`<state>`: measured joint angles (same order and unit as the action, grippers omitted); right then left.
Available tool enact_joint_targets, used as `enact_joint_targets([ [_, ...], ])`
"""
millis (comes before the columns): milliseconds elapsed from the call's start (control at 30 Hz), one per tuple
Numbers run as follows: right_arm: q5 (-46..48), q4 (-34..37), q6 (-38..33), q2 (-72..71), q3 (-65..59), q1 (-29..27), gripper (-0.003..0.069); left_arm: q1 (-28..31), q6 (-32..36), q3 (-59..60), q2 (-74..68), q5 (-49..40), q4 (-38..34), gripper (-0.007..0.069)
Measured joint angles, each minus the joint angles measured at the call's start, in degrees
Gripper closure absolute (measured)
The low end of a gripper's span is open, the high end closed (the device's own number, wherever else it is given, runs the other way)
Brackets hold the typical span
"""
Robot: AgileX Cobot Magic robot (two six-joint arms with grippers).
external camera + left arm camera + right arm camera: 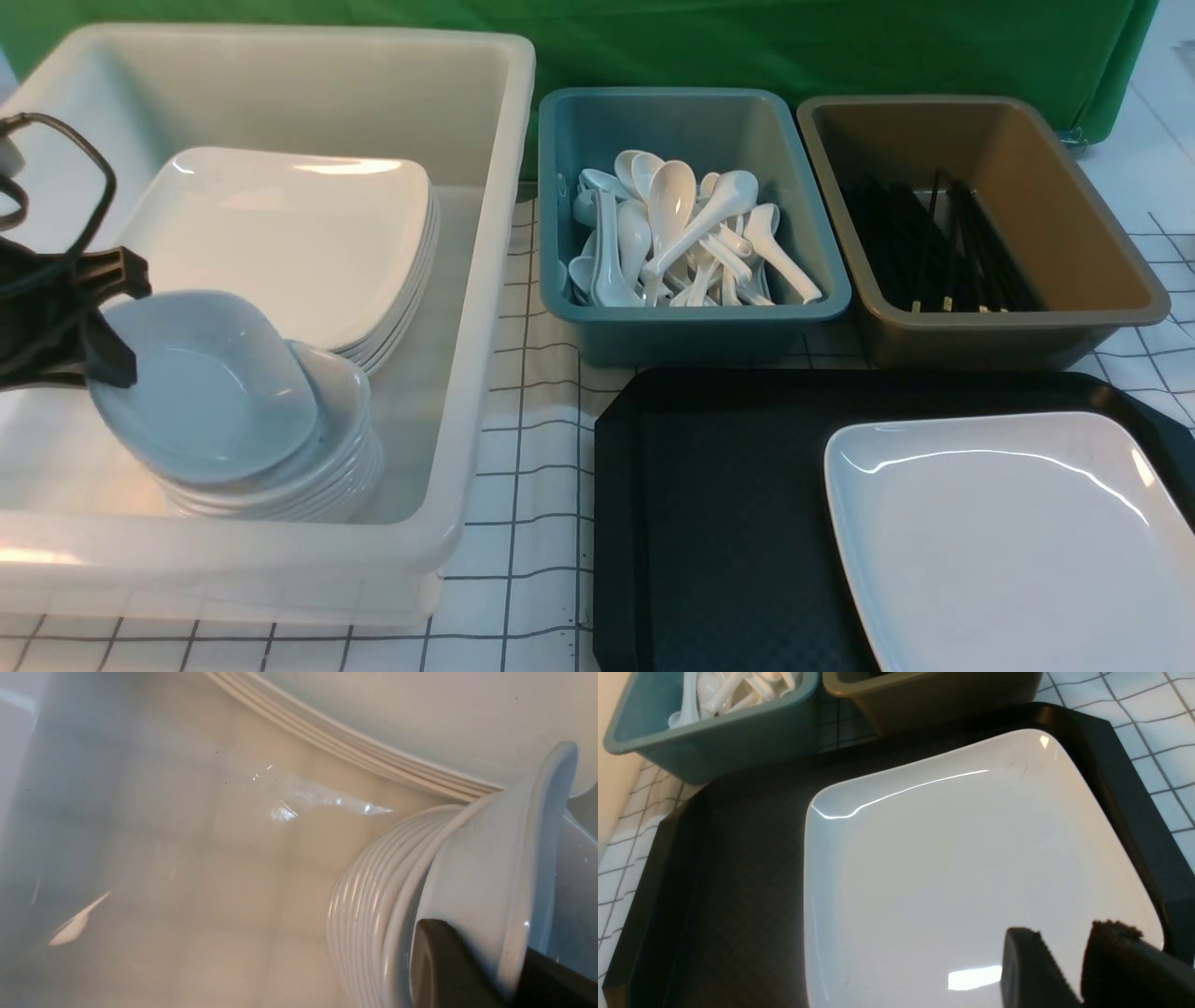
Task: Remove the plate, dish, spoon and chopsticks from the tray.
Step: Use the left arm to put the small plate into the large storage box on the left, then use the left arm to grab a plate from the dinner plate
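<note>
My left gripper (131, 322) is shut on the rim of the small bluish-white dish (205, 383). It holds the dish tilted on top of a stack of like dishes (322, 476) inside the white tub (485, 280). In the left wrist view the dish rim (486, 858) sits between the two black fingers (439, 961). The large white plate (1008, 541) lies on the right half of the black tray (709, 523). My right gripper (1064, 938) is out of the front view; it hovers over a corner of the plate (971, 858), jaws slightly apart and empty. No spoon or chopsticks show on the tray.
A stack of large plates (299, 233) fills the back of the tub. A teal bin (691, 327) holds several white spoons (672, 233). A brown bin (1102, 252) holds several black chopsticks (934, 252). Both bins stand just behind the tray on the checked cloth.
</note>
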<state>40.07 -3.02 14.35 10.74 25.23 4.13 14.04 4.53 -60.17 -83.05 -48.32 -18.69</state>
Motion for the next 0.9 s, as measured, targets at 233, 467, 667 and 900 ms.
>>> enact_joint_targets([
  [233, 0.0, 0.0, 0.0, 0.0, 0.0, 0.0, 0.0419, 0.0, 0.2, 0.0, -1.9, -2.4, 0.0, 0.0386],
  [467, -0.1, 0.0, 0.0, 0.0, 0.0, 0.0, 0.0419, 0.0, 0.4, 0.0, -3.3, -6.6, 2.6, 0.0247],
  [667, -0.1, 0.0, 0.0, 0.0, 0.0, 0.0, 0.0421, 0.0, 0.6, 0.0, -3.3, -10.3, 3.2, 0.0193],
  [900, -0.1, 0.0, 0.0, 0.0, 0.0, 0.0, 0.0423, 0.0, 3.7, -1.5, -1.5, -14.5, -3.5, 0.0214],
])
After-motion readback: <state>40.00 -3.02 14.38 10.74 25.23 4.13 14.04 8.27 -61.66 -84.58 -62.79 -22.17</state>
